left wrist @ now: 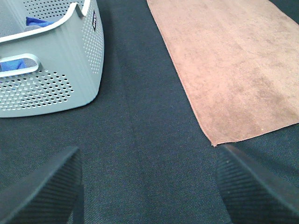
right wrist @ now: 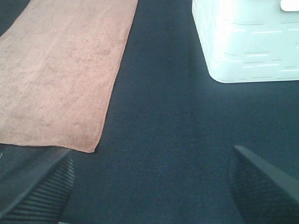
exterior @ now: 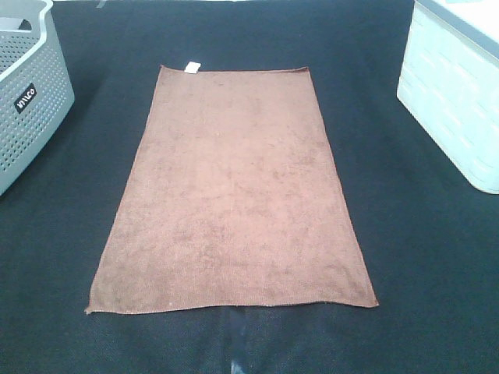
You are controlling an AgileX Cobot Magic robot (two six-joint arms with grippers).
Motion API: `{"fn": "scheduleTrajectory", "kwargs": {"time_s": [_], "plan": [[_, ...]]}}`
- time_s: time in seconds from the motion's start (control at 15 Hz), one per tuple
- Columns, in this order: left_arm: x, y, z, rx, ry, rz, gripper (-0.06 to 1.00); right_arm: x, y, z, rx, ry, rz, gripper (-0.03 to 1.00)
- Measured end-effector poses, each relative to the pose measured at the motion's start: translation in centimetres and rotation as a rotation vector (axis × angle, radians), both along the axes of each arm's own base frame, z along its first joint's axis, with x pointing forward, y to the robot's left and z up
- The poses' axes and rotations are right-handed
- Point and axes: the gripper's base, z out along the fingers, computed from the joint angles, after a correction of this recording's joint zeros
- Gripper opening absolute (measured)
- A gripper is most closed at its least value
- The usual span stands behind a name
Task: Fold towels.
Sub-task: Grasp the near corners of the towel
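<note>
A brown towel [exterior: 234, 195] lies flat and spread out full length in the middle of the dark table, with its small white tag [exterior: 192, 67] at the far short edge. Neither arm shows in the high view. The left wrist view shows my left gripper [left wrist: 149, 186] open over bare cloth-covered table, the towel's near left corner [left wrist: 216, 142] just ahead of one finger. In the right wrist view my right gripper [right wrist: 152, 184] is open too, with the towel's near right corner [right wrist: 93, 148] just ahead of it. Nothing sits between either pair of fingers.
A grey perforated basket [exterior: 27, 101] stands at the left edge, with blue cloth [left wrist: 35, 21] inside it. A white bin [exterior: 456, 101] stands at the right edge. The dark table cover [exterior: 421, 257] runs around the towel, with a seam [exterior: 238, 343] at the front.
</note>
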Motion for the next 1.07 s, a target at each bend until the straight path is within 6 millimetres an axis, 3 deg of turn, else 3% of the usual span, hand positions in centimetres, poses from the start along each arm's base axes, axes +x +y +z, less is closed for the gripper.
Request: {"fn": "scheduleTrajectory", "kwargs": {"time_s": [1.07], "plan": [[0.00, 0.00, 0.00, 0.000, 0.000, 0.000, 0.75, 0.00, 0.00, 0.00, 0.000, 0.000, 0.000, 0.83]]}}
